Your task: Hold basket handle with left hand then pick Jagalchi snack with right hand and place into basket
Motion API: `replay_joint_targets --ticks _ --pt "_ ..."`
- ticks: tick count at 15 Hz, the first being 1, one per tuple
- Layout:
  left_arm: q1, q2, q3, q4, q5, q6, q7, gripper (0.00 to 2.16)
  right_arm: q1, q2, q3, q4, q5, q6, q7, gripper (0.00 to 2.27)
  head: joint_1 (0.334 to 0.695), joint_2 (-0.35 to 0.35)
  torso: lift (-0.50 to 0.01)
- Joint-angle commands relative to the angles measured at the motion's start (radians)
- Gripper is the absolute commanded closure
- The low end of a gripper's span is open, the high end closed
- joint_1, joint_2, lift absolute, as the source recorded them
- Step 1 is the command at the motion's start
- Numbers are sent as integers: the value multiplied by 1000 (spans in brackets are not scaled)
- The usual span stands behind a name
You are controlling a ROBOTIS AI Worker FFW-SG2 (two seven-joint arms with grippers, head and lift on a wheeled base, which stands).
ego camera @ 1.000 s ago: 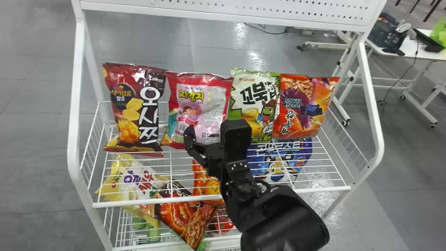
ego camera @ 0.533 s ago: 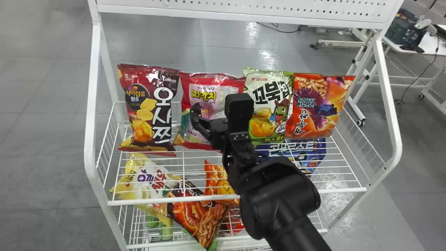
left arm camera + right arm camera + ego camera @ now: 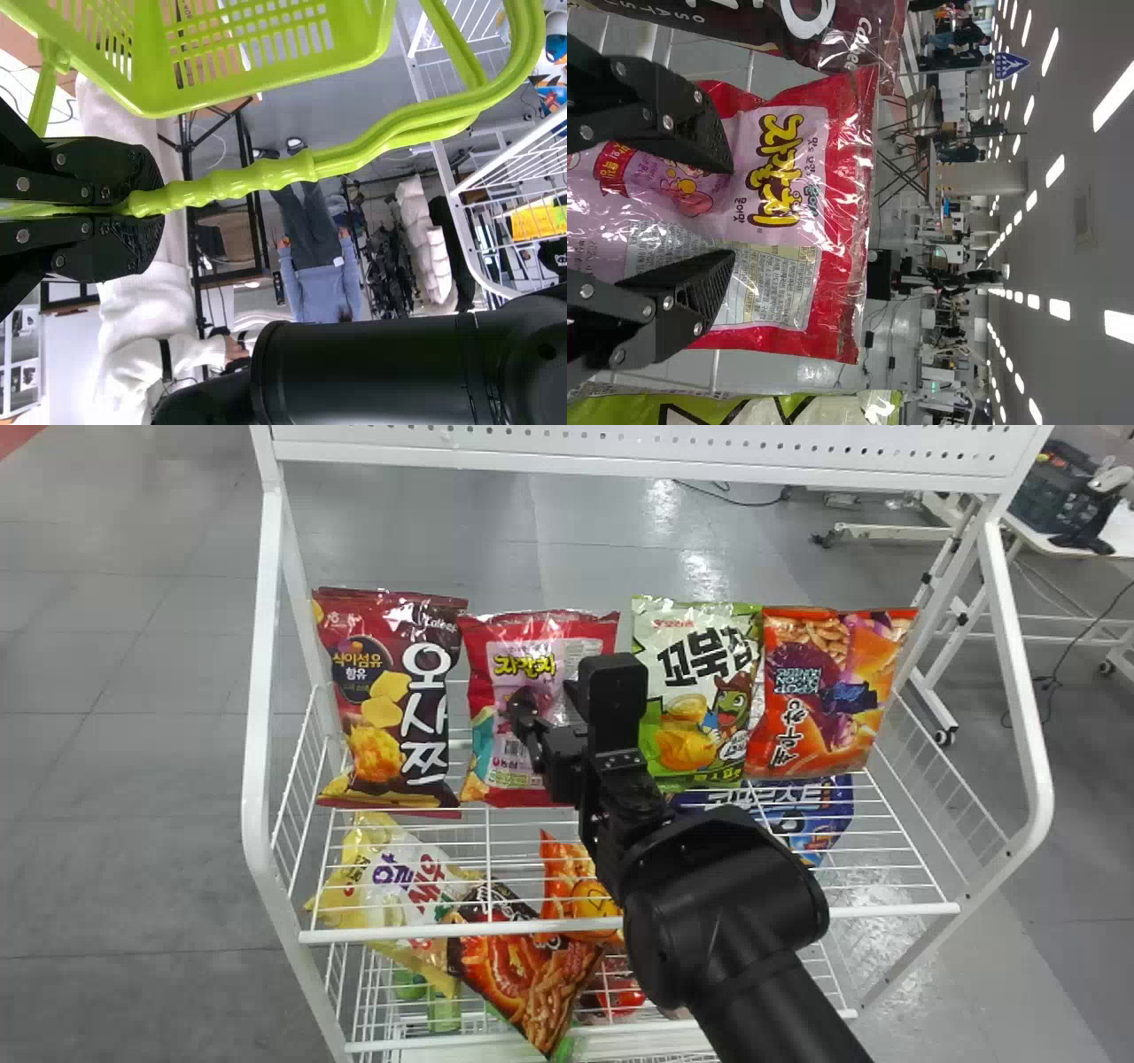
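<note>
Pinching the green basket handle [image 3: 239, 184] was the left gripper [image 3: 146, 210], jaws pressed together around it, and the basket [image 3: 221, 99] was attached to that handle. The right arm [image 3: 735, 930] came in from about 5 o'clock in the head view, with the right gripper [image 3: 547, 698] near the middle, jaws spread in front of the Jagalchi snack [image 3: 532, 657]. Couldn't tell if they were touching the bag, tbh.

The snack itself stood just shy of 12 o'clock on the upper wire shelf [image 3: 656, 926], between a maroon bag [image 3: 390, 708] towards 10 and a green-and-white bag [image 3: 691, 682] around 2. Just past that one, nearer 3, was an orange-and-purple bag [image 3: 824, 691].

Below, seen through the wires, a yellow-and-white bag [image 3: 381, 877] sat around 8 o'clock, a dark bag with orange on it [image 3: 523, 965] between 6 and 7, and a blue one [image 3: 824, 824] between 3 and 4.

Way back at 2 o'clock was a white table [image 3: 1118, 536], well apart from the rack.
</note>
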Motion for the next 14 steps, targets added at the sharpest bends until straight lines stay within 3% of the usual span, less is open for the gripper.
replay_joint_targets --ticks 1,2,6,14 --pt "1 0 4 1 1 0 -2 2081 10 0 6 -22 5 -1 0 2121 695 -118 -9" --pt "6 0 6 1 3 0 -2 2081 20 0 4 -38 5 -5 0 2240 695 -116 -9" --pt "12 0 7 -4 5 0 -2 2081 79 -17 1 -130 6 14 -8 2240 695 -106 -9" --pt "14 5 -5 -15 1 0 -2 2081 300 -133 -19 -473 -28 100 -7 2240 695 -163 -9"
